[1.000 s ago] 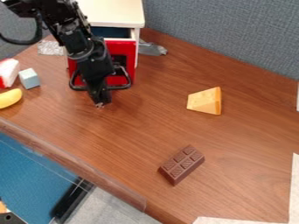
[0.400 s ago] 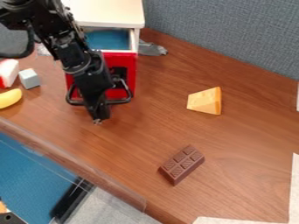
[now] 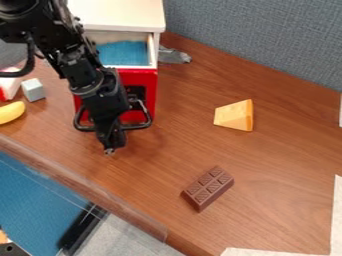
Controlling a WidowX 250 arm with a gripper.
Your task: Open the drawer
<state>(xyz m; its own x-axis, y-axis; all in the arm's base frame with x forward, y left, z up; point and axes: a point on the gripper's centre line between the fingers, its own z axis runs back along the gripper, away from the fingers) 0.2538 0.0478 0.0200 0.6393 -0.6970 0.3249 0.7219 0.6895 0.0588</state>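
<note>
Red drawer (image 3: pixel 145 81) partly open towards 6 o'clock; maybe 1 pull left. The gripper (image 3: pixel 110 146) holds its jaws nearly shut.

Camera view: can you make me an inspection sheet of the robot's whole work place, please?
Surface: brown wood-grain table.
Job's things: red-fronted drawer partly out of its white-topped cabinet, blue inside; black handle on its front.
Clutter: cheese wedge and chocolate bar on the right; yellow banana-like toy, grey block and red-and-white thing on the left.
Gripper: hangs down at the handle.
Cables: black one loops beside the arm.
Surroundings: grey partition behind.
</note>
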